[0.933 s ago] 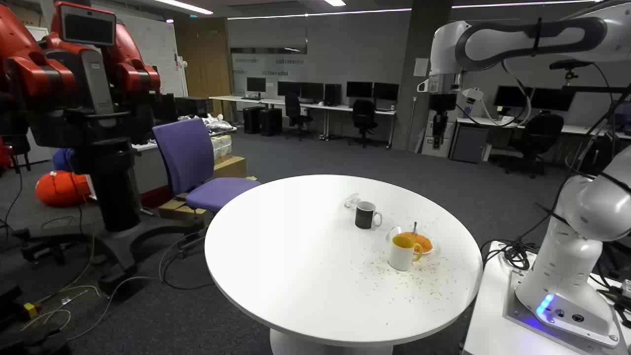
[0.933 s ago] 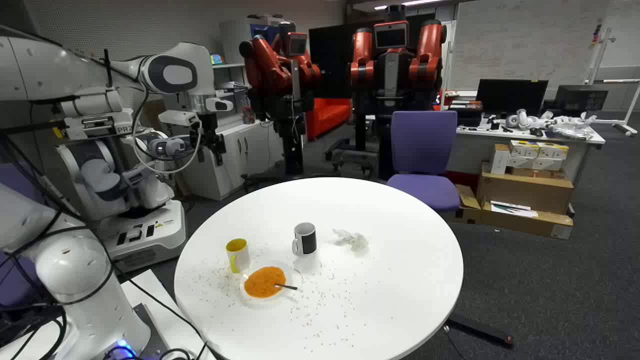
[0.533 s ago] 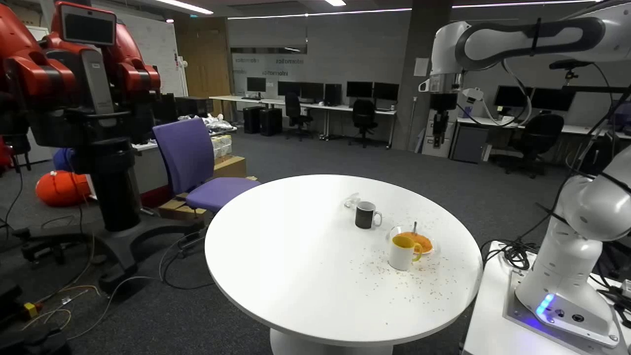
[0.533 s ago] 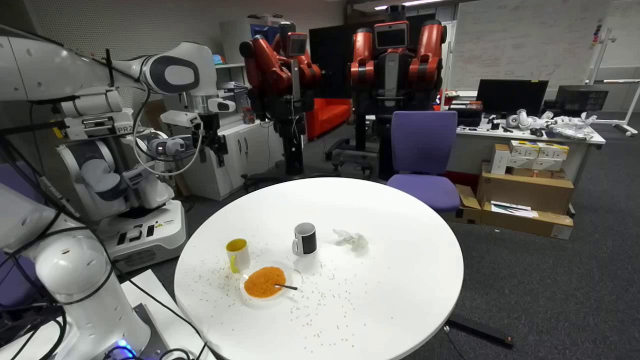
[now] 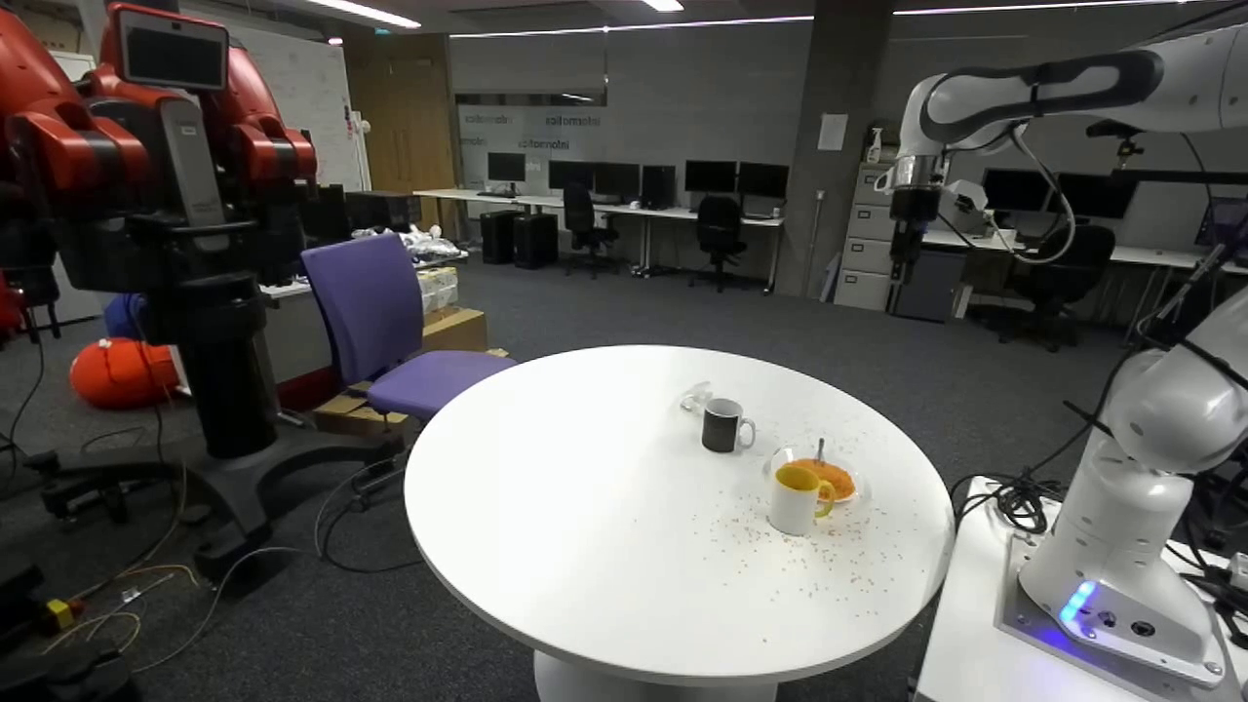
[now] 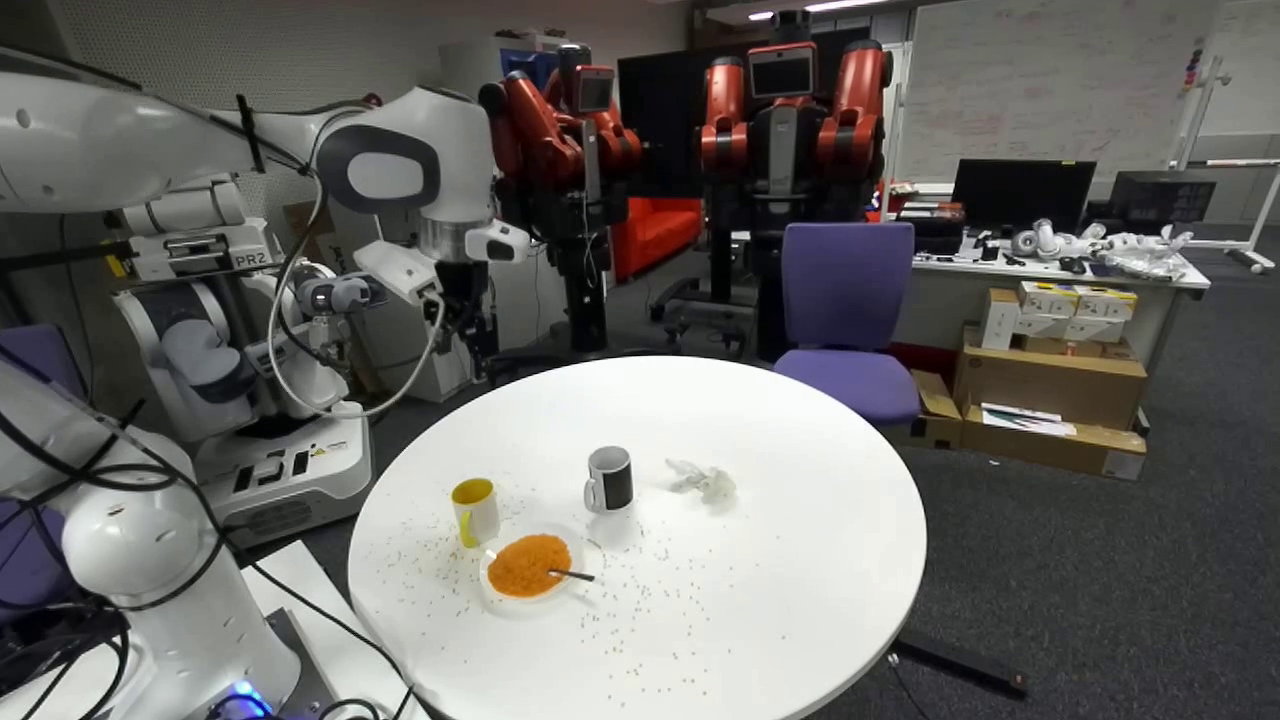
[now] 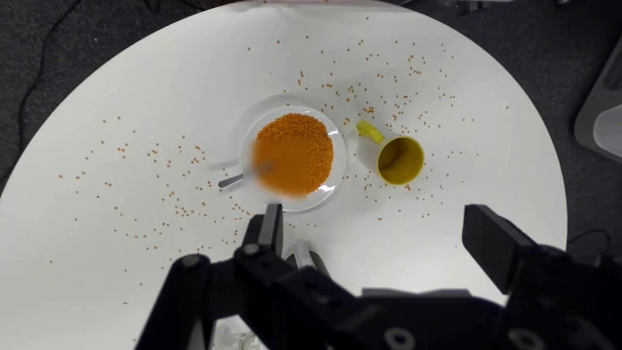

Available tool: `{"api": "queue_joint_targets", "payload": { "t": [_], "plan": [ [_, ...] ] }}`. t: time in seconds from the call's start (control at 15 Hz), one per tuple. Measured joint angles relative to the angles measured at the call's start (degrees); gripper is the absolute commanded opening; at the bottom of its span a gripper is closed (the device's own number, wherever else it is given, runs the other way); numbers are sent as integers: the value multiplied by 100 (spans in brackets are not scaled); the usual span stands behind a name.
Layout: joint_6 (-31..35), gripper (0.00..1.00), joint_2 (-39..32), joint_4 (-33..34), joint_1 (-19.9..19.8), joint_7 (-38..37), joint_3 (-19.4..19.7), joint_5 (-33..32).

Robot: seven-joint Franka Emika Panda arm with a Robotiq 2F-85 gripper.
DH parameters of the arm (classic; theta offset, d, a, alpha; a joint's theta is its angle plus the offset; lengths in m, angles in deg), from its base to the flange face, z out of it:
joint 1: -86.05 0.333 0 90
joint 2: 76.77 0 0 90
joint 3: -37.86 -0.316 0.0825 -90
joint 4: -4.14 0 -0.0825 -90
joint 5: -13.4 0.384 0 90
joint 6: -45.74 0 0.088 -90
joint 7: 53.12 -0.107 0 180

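The gripper (image 7: 374, 218), jaws spread wide and free, hangs higher than the tabletop (image 5: 575, 487); the yellow-handled mug (image 7: 394, 158) (upright, just beside a plate (image 7: 339, 154) of lentil-like orange grains (image 7: 318, 141)) stands toward the arm-side edge.

Looks like a robotics lab with an office side to it. Betrayed by red two-armed robots (image 6: 783, 155) between eleven and one o'clock in an exterior view, plus a white robot (image 6: 210, 355) marked PR2 at nine and a faintly written-on whiteboard (image 6: 1060, 90) at two. Confirmed, in an exterior view, by a white robot-arm base (image 5: 1121, 595) at four o'clock, by office desks (image 5: 678, 215) bearing black monitors (image 5: 618, 182) at twelve, and by wall lettering (image 5: 544, 145) between eleven and twelve, reading "informatics" backwards.
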Motion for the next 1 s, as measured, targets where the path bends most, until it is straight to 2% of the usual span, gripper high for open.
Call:
{"api": "queue_joint_targets", "payload": {
  "t": [0.2,0.4,0.6,0.8,1.0],
  "plan": [
    [0,100,-293,6,-52,973,637,336],
    [8,100,-727,9,-63,1737,989,769],
    [19,100,-1240,10,-215,2235,1125,1235],
    [19,100,-1760,13,-553,2580,1175,1653],
    [75,100,-2021,16,-790,2620,1097,1738]
  ]
}}
